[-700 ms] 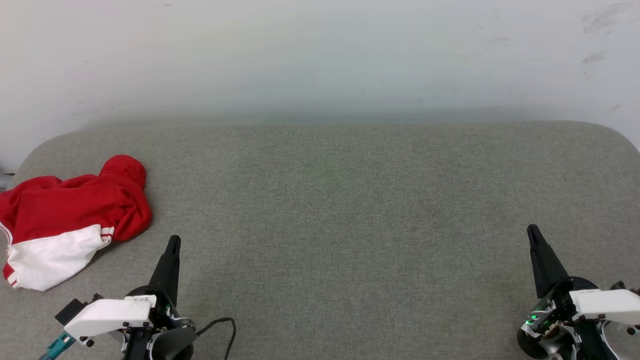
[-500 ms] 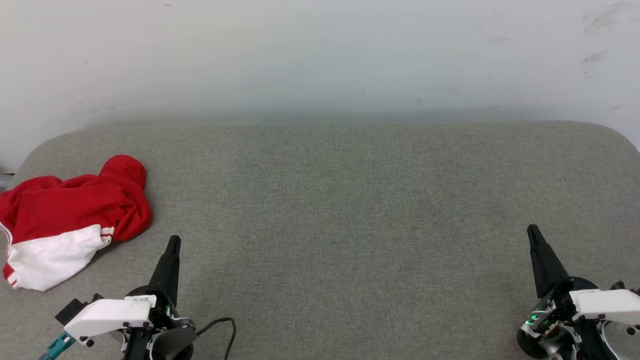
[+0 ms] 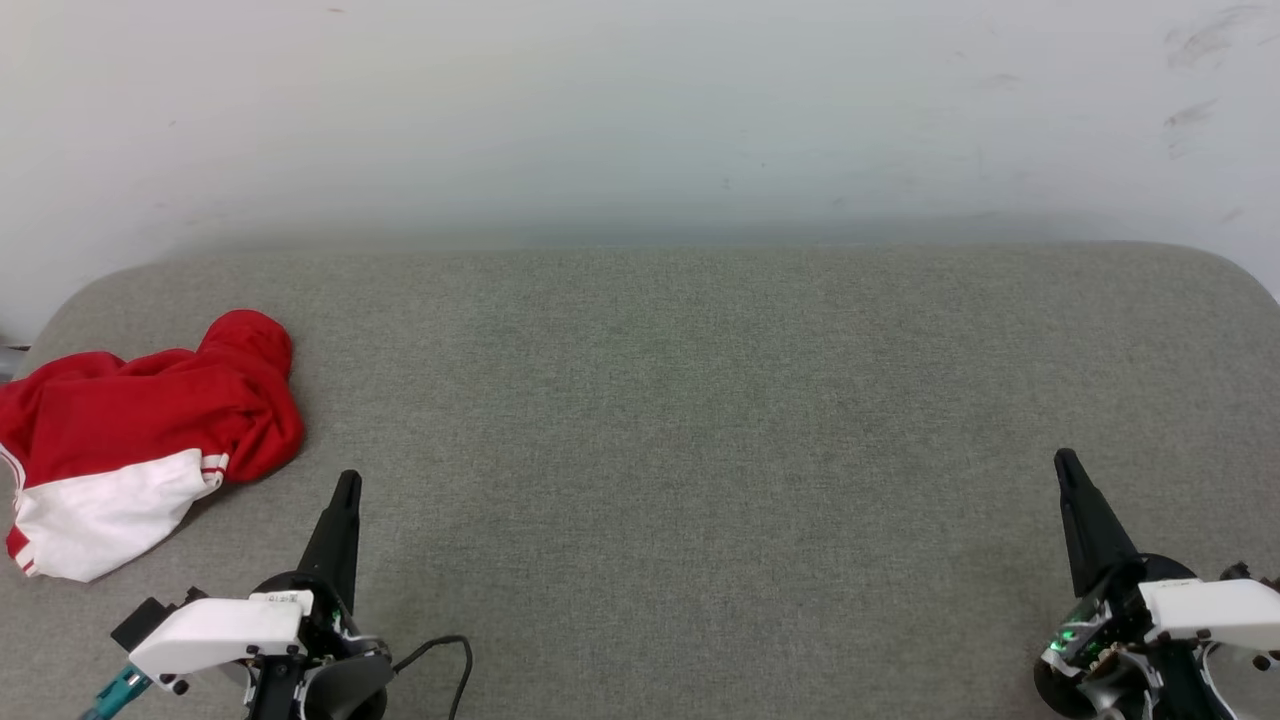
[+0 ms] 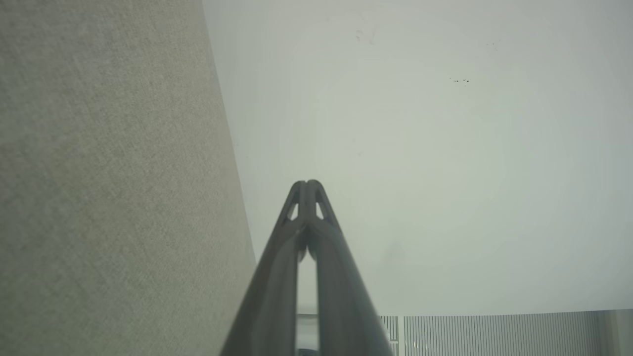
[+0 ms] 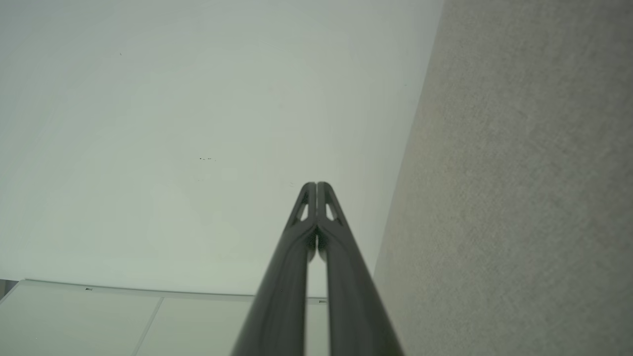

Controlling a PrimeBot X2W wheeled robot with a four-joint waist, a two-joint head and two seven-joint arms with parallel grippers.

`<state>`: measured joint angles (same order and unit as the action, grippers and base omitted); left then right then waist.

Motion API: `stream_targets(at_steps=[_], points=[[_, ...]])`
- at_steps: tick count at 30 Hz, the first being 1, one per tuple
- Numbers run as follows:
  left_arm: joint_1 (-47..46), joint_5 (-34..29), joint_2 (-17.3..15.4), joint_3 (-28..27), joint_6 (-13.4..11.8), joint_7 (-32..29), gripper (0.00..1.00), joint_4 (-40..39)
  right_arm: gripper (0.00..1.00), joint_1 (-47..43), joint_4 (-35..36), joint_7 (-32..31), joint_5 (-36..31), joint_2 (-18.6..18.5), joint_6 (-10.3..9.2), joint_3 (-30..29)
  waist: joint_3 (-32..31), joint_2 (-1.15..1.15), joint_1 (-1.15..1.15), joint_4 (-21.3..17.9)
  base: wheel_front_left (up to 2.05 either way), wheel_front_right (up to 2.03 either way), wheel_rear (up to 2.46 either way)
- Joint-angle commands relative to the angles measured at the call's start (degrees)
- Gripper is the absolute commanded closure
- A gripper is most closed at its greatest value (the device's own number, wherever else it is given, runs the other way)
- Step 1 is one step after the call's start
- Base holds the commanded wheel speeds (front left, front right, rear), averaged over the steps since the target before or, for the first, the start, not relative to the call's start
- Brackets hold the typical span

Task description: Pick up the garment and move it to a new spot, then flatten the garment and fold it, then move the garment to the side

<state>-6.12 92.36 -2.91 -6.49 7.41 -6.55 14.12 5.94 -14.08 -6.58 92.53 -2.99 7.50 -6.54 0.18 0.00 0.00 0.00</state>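
Grey cushion [image 3: 700,400], garment [image 3: 130,430] crumpled near left hand [image 3: 347,482], right hand [image 3: 1064,461] well apart, both pinched together.

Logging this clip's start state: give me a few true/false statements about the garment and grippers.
1. The garment lies crumpled at the left of the grey surface. True.
2. The left gripper holds the garment. False: it is shut on nothing, and sits apart from the garment.
3. The right gripper is open. False: its fingers are pressed together.
4. The garment is red with a white part. True.
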Motion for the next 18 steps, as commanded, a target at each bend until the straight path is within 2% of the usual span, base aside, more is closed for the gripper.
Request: stream_targets(at_steps=[1, 10, 18], points=[[-0.3, 0.1, 0.1, -0.2, 0.3, -0.1, 0.00, -0.1, 0.00, 0.7, -0.1, -0.1, -0.3, 0.2, -0.02, 0.0, 0.0, 0.00, 0.00, 0.0, 0.00, 0.00, 0.00], [1.3, -0.9, 0.1, 0.8, -0.1, 1.8, 0.00, 0.3, 0.00, -1.6, -1.0, 1.7, -2.0, 0.0, 0.00, 0.2, 0.1, 0.00, 0.00, 0.0, 0.00, 0.00, 0.00], [1.2, -7.4, 0.1, 0.2, -0.1, 4.0, 0.00, -1.0, 0.00, -1.8, 1.1, 3.9, -9.7, 0.1, 0.00, -0.6, 0.2, 0.00, 0.00, 0.0, 0.00, 0.00, 0.00]])
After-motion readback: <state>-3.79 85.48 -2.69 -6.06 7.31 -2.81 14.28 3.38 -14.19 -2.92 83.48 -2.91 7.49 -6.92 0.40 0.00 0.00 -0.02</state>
